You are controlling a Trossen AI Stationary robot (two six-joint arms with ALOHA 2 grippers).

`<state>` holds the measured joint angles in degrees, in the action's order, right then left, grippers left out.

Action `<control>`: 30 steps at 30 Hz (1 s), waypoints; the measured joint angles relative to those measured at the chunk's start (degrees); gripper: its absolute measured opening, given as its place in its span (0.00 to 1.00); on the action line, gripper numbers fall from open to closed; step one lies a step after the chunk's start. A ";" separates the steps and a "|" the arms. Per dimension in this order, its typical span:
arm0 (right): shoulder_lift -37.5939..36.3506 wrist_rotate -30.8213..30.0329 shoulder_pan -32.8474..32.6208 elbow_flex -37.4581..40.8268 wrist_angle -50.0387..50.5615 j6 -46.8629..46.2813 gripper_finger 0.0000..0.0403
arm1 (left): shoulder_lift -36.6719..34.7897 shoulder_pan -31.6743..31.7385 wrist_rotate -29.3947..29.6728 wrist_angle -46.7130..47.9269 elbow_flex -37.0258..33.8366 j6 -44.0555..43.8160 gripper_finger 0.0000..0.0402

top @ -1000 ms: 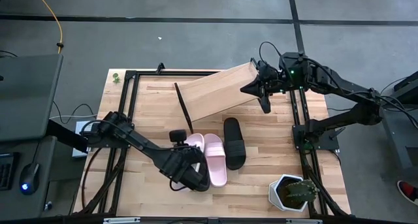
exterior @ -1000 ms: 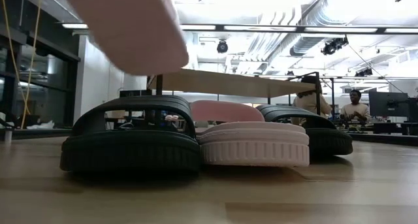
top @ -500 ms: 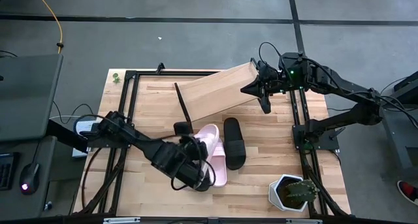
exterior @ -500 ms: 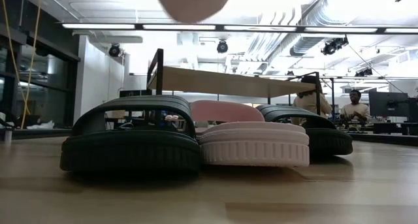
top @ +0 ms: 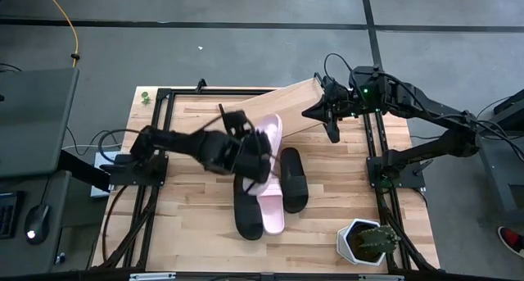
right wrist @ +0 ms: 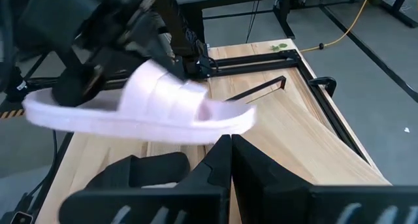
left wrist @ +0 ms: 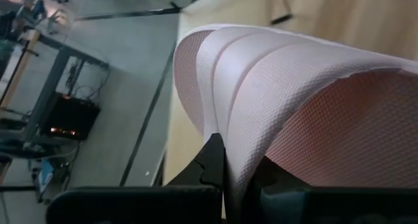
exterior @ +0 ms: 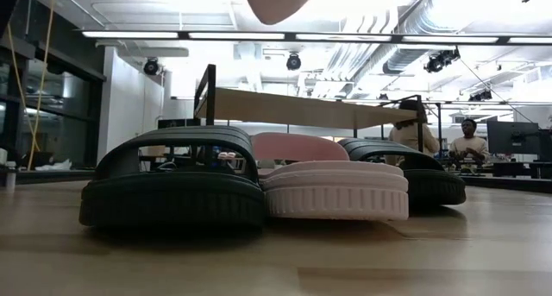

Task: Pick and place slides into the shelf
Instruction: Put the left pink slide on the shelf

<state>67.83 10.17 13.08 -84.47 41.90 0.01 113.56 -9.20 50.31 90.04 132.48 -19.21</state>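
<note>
The left gripper is closed on a pink slide and holds it in the air above the table, over the middle of the work area. In the high view this slide lies lengthwise, its far end reaching past the near edge of the shelf. In the left wrist view the textured strap of the pink slide fills most of the frame, with the dark fingers pinching its edge. In the right wrist view the same slide hangs level, clear of the shelf board.

Three slides remain on the table, side by side and touching:
- a black slide nearest the left arm;
- a second pink slide in the middle (partly under the held one in the high view);
- a second black slide on the right.

The low view shows the same row: black, pink, black, with the shelf standing behind them.

The shelf is slanted, with nothing on its board.

The right gripper rests at the right end of the shelf, its fingers narrow, almost together, and holding nothing. A potted cactus stands at the near right corner of the table.
</note>
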 joint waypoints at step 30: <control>0.00 0.00 0.01 0.00 0.76 0.00 0.00 | 0.00 15.72 3.61 -0.02 1.10 0.91 0.01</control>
<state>67.83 10.17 13.09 -84.47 42.65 0.01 113.56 6.52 53.93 90.02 133.58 -18.30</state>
